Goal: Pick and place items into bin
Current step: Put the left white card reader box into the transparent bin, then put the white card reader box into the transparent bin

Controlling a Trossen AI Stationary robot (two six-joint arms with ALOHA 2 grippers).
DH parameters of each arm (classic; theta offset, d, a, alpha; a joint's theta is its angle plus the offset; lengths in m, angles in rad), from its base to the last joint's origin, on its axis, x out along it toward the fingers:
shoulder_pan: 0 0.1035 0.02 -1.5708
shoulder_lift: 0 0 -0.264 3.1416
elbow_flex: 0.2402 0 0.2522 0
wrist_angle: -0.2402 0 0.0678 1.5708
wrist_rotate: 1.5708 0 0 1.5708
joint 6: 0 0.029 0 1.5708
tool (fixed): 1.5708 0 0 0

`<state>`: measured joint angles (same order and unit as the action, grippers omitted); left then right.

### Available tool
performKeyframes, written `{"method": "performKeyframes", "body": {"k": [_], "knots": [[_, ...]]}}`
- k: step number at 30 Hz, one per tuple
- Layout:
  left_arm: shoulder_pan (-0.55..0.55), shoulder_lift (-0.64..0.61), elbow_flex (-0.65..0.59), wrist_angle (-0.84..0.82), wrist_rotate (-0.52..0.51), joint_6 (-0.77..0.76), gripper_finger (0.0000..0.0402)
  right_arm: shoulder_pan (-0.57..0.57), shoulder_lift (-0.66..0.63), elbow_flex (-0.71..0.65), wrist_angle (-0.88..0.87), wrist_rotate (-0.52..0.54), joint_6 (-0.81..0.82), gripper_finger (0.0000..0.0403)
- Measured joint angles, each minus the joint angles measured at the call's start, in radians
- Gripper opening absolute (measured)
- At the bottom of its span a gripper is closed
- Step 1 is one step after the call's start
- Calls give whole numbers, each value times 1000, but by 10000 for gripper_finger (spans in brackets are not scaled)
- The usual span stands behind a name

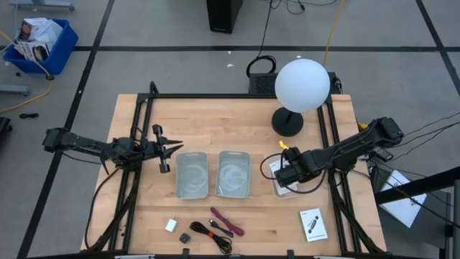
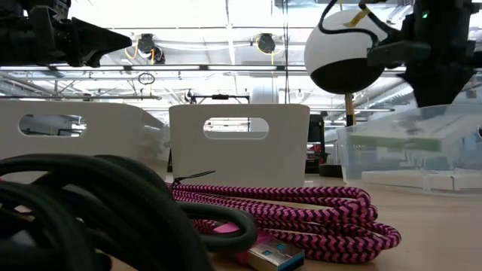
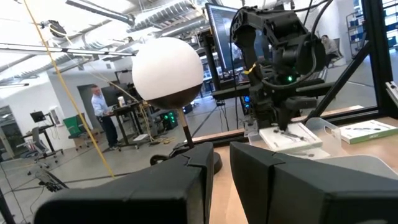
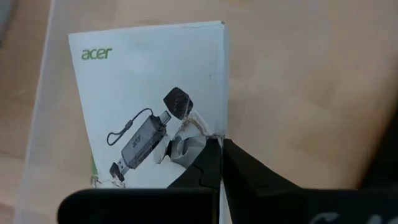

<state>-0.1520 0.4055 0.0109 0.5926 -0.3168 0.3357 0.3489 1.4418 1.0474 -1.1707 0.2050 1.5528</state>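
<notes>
My right gripper [image 1: 286,175] points down, shut, over a white card [image 4: 143,106] printed with a cable adapter, right of the two grey bins [image 1: 192,175] [image 1: 233,173]. Clear plastic shows beside the card. My left gripper [image 1: 172,149] hangs level above the table's left side, its fingers a narrow gap apart with nothing between them. Near the front edge lie a white block [image 1: 171,225], a tiny black piece [image 1: 185,237], a black cable [image 1: 212,234], a dark-red strap [image 1: 226,221] and another white card [image 1: 313,224]. My right gripper's shut fingertips [image 4: 217,149] come from above at the card's long edge [image 4: 219,118], beside a torn spot in the print. The card lies flat. Whether the tips touch it, I cannot tell.
A white globe lamp [image 1: 302,85] on a dark base stands at the back right, close behind my right arm. A black frame rail [image 1: 330,137] runs along each side of the table. Bare wood lies between the bins and the items in front.
</notes>
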Motion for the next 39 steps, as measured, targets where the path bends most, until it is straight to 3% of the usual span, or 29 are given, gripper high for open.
{"method": "performKeyframes", "body": {"k": [12,29,39], "knots": [[0,0,0,0,0,1,63,-3,0,-38,46,-81,6,0],[0,0,0,0,0,1,63,-2,18,-38,55,-78,19,1],[0,0,0,0,0,1,63,0,18,-38,49,-77,13,53]]}}
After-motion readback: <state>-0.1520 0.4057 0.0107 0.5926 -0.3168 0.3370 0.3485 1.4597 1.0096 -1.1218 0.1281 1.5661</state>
